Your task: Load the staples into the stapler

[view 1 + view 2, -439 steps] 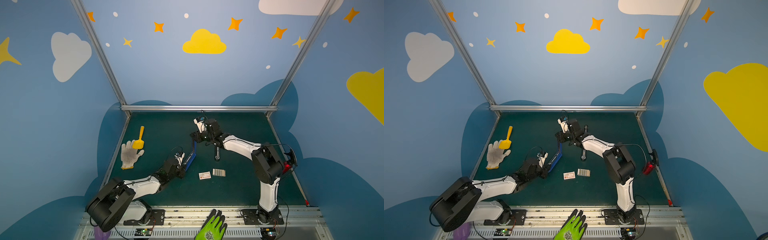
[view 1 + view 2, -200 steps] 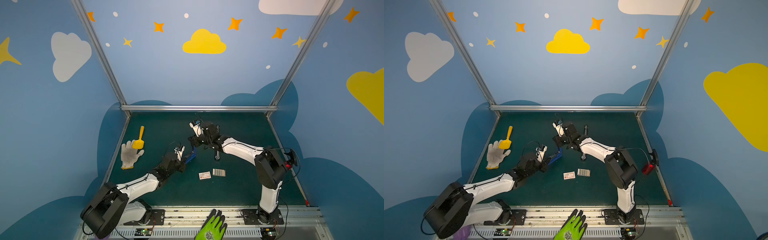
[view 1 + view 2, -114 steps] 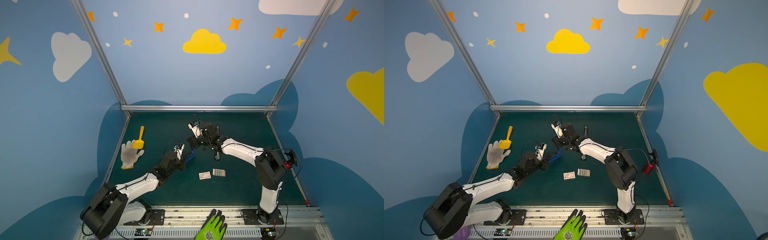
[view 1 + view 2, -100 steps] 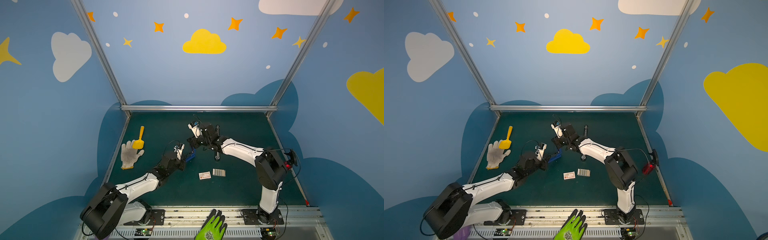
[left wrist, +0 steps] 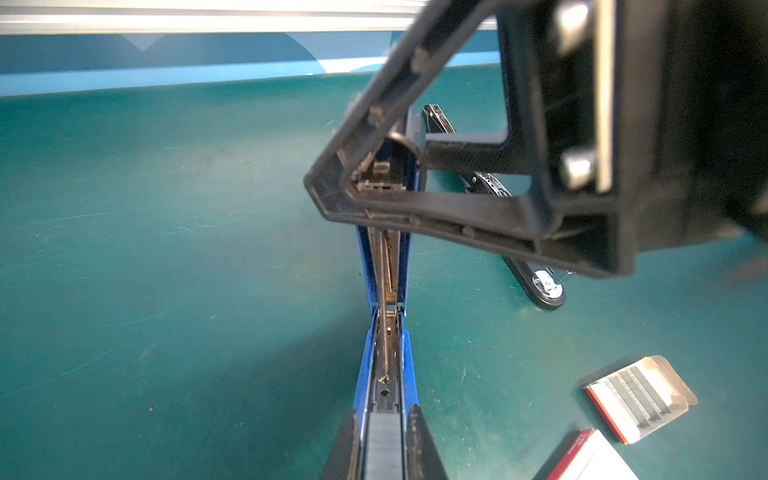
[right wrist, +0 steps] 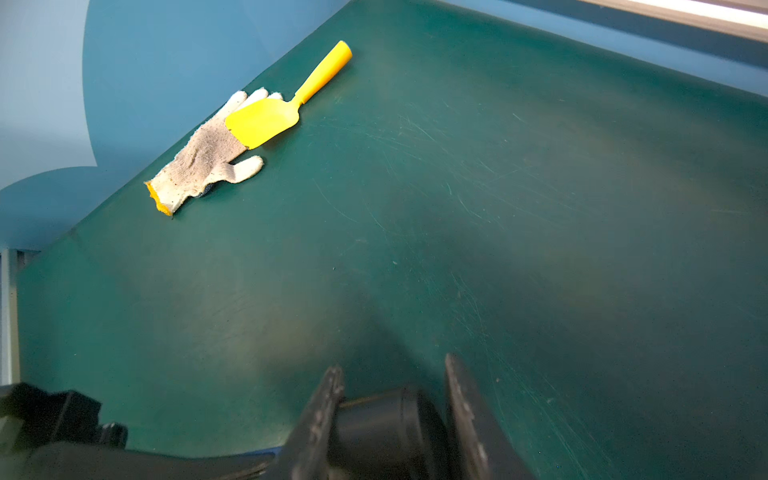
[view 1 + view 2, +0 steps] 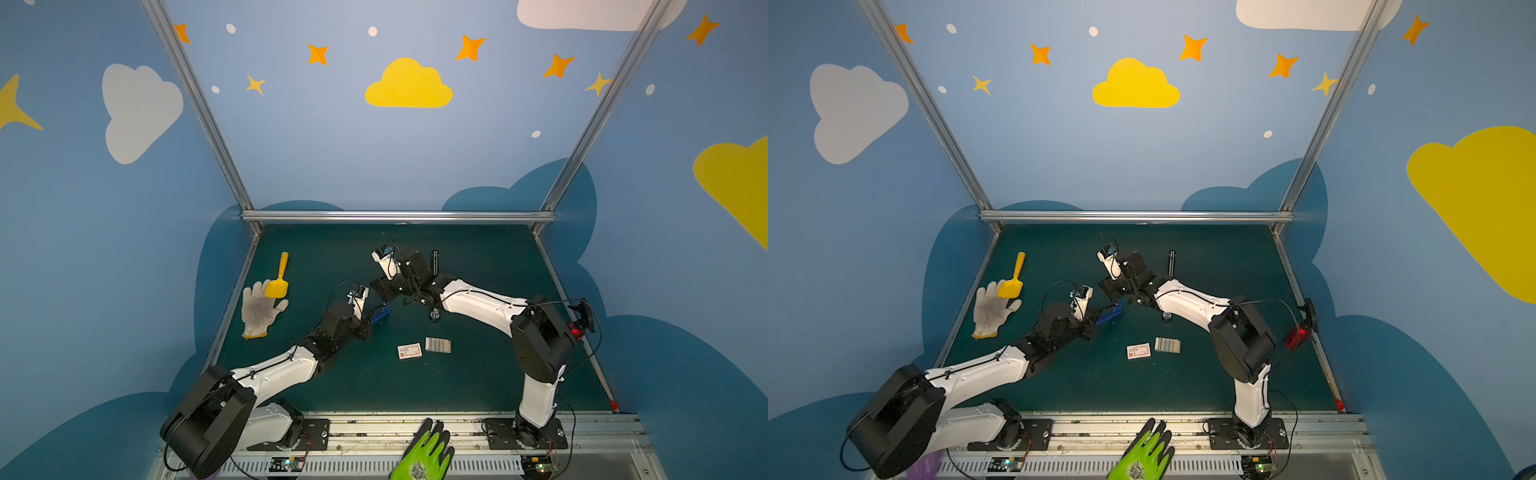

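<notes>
1. Left wrist view: the left claw (image 5: 382,440) is shut narrowly on the near end of the blue stapler (image 5: 384,361). The lid is swung up, so the channel is laid bare.
2. Against the top views of two seconds before, the right claw (image 7: 384,291) is found lower and further left, close to the left claw. The long blue streak of the stapler is reduced to a short patch. Over the last half second almost nothing is shifted.
3. The right claw's jaws are set narrowly on either side of the lid's black tip, and one finger (image 6: 322,415) is seen touching it. Whether the tip is still pinched cannot be told.
4. The stapler is judged open and ready. One claw must be freed before anything can be loaded.
5. The staples (image 7: 437,345) lie untouched, right of and nearer than the stapler, just right of the white box (image 7: 409,351) and well apart from both claws.
6. The staples are seen as thin silvery strips, rowed in a pale card tray with a red edge.
7. The stapler's sides are smooth and blue. Its channel is bare grey metal with a thin rod along it.
8. The green mat (image 6: 540,208) is dull and finely scratched.
</notes>
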Controlling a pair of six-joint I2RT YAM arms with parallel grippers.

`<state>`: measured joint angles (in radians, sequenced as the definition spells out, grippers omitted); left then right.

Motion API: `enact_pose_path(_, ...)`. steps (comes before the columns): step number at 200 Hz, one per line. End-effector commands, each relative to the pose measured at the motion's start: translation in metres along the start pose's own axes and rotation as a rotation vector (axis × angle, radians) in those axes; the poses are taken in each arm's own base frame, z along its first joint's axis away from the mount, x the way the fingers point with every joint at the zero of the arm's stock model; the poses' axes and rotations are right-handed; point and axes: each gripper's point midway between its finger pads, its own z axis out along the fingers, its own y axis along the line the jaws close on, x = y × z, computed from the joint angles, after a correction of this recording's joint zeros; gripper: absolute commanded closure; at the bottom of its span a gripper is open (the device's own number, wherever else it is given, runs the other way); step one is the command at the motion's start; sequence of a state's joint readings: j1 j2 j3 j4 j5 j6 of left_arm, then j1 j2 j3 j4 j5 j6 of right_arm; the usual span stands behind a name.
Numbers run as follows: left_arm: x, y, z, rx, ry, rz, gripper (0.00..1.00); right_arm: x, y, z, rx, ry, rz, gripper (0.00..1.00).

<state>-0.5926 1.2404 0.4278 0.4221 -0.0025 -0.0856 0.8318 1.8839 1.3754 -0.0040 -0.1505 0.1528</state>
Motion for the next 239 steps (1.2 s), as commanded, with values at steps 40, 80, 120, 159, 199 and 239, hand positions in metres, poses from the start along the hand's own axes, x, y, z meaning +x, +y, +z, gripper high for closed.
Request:
enact_pose_path(40,-0.049,-0.012,-0.004,0.047,-0.179,-0.025,0.96,-0.008,0.09,-0.022,-0.292,-0.001,0.1,0.57)
enact_pose_path(80,-0.046,-0.011,-0.003,0.044,-0.172,-0.025,0.96,-0.01,0.089,-0.024,-0.283,-0.01,0.098,0.52)
enact_pose_path(120,-0.043,-0.007,-0.004,0.024,-0.164,-0.027,0.96,-0.008,0.081,-0.025,-0.26,-0.018,0.116,0.49)
enact_pose_path(159,-0.034,0.006,-0.001,-0.046,-0.146,-0.025,0.96,0.0,0.051,-0.03,-0.193,-0.02,0.166,0.47)
enact_pose_path(199,-0.023,0.027,0.011,-0.164,-0.135,-0.016,0.96,0.012,0.009,-0.047,-0.107,-0.03,0.24,0.47)
enact_pose_path(239,-0.018,0.046,0.032,-0.278,-0.124,0.02,0.96,0.032,-0.031,-0.074,0.001,-0.028,0.313,0.47)
